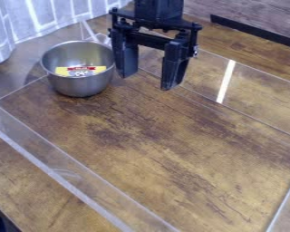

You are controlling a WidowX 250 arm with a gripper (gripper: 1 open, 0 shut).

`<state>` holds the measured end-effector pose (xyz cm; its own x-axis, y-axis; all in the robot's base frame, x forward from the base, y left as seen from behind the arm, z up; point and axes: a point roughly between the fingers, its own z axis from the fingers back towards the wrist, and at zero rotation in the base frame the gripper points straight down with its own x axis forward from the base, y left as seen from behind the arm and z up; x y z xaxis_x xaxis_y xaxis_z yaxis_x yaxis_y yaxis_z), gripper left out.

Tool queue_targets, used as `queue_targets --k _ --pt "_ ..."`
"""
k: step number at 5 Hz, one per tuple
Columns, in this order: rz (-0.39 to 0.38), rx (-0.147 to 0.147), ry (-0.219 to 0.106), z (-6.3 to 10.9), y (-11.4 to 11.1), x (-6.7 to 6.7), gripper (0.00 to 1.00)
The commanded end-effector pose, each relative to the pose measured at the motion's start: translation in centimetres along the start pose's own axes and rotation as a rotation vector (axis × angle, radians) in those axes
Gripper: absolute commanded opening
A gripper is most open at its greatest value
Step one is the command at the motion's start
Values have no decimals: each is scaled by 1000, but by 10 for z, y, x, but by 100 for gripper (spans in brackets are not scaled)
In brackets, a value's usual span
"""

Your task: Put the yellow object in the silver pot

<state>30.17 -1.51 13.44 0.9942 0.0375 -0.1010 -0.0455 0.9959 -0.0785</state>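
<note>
Worn brown wooden desk (172, 154): small flat yellow object (80, 70) lies inside round silver metal pot (77, 68); my black claw (148, 66) hangs empty, spread wide.

A worn dark-wood counter (172, 154) fills the view; pale curtain folds (39, 18) hang behind its far-left corner.

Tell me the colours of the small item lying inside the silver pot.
Yellow with a red patch and dark marks; the yellow object lies in the silver pot, seen in the camera view.
</note>
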Motion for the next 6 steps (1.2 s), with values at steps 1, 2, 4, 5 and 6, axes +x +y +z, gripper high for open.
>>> queue_targets --k 1,2,4,5,6 --pt "41 -8 -54 17 9 -5 100" --pt "52 -10 -57 21 12 -9 100" --pt "15 -22 -39 12 27 -26 100" --pt "-55 -6 -53 12 28 -23 100" --pt "-57 -4 -59 7 25 -24 100"
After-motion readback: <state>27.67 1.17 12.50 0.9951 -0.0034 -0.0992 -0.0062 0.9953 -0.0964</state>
